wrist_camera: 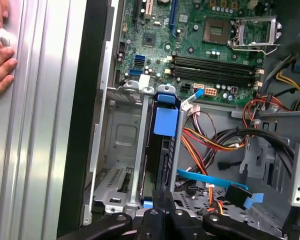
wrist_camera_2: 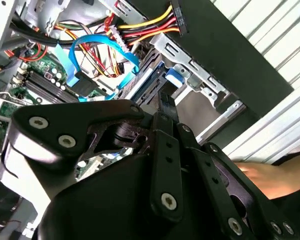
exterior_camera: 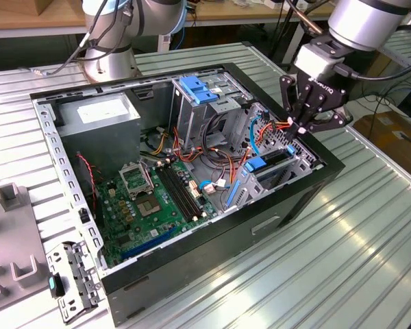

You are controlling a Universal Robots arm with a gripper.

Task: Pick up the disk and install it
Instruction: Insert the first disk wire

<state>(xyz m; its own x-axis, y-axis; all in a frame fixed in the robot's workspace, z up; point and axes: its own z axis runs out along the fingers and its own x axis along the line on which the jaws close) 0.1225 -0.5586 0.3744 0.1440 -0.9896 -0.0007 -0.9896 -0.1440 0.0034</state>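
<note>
Ribbed surface (exterior_camera: 370, 226) under open computer case (exterior_camera: 192, 264); end effector (exterior_camera: 301, 128) pinched together at near end of disk (wrist_camera: 162, 155), long axis leading away toward motherboard (wrist_camera: 205, 55)

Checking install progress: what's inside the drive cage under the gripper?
The disk, blue frame showing, stands on edge in one slot of the drive cage; the next slot is bare. The gripper covers one end.

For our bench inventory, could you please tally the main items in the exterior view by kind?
Arm: 1
Case: 1
Motherboard: 1
Power supply: 1
Disk: 1
Total: 5
</note>
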